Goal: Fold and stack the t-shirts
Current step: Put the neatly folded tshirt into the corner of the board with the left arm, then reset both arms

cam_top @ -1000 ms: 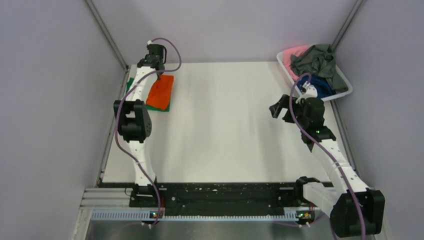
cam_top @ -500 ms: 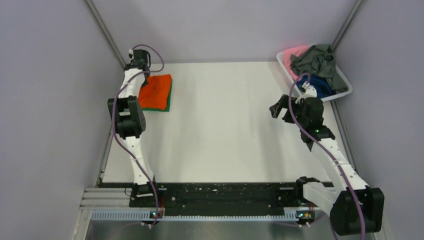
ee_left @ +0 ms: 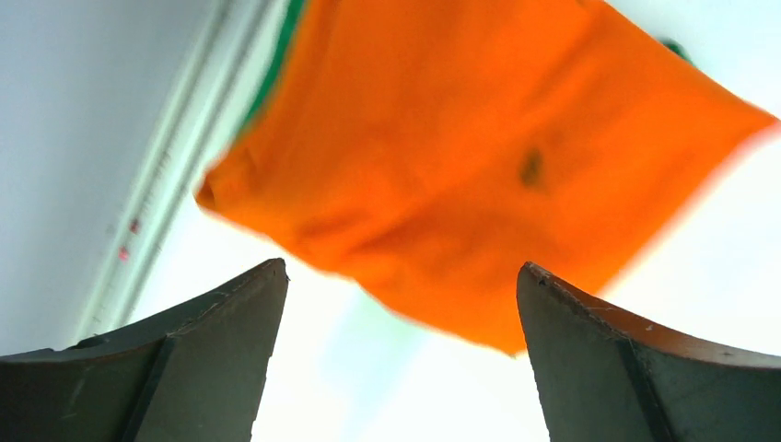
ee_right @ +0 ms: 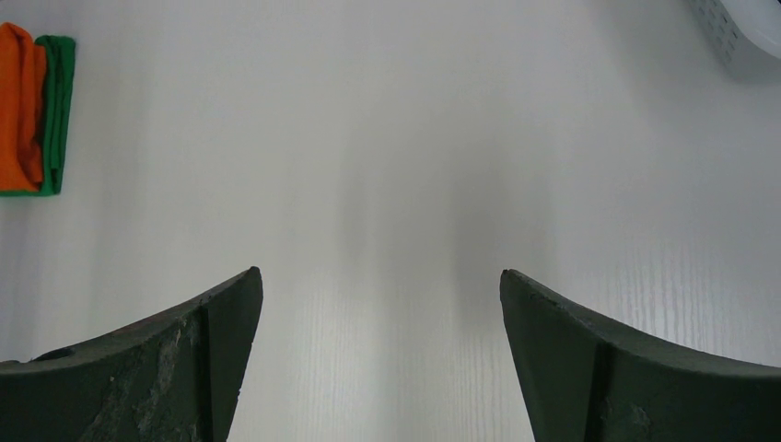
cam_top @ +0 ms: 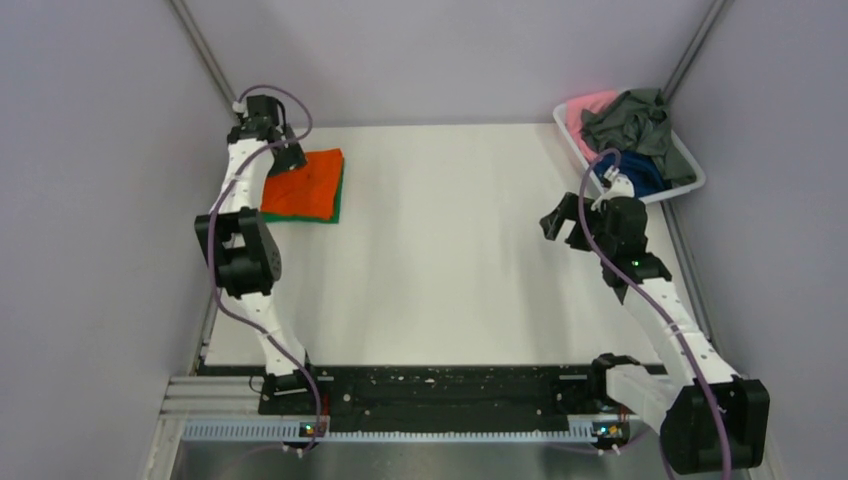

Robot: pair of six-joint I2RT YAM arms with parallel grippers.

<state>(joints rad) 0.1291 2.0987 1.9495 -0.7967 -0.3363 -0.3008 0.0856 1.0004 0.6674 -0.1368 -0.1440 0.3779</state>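
Observation:
A folded orange t-shirt (cam_top: pixel 305 185) lies on a folded green t-shirt (cam_top: pixel 338 200) at the table's far left; both also show in the right wrist view, the orange t-shirt (ee_right: pixel 17 101) beside the green one (ee_right: pixel 57 110). In the left wrist view the orange t-shirt (ee_left: pixel 479 157) fills the top, blurred. My left gripper (cam_top: pixel 285 152) hovers at its far left corner, open and holding nothing (ee_left: pixel 401 276). My right gripper (cam_top: pixel 558 218) is open over bare table (ee_right: pixel 379 276), nothing between its fingers. A grey-green t-shirt (cam_top: pixel 630 120), a navy blue one (cam_top: pixel 640 175) and a pink one (cam_top: pixel 590 105) lie heaped in the basket.
The white plastic basket (cam_top: pixel 690 165) stands at the far right corner, just behind my right arm; its corner shows in the right wrist view (ee_right: pixel 737 23). A metal rail (cam_top: pixel 215 290) runs along the table's left edge beside my left arm. Grey walls close in on three sides.
My left gripper has opened and let go of the orange t-shirt, then drawn back to the far left. The orange t-shirt now lies flatter on the green one. The right arm has not moved.

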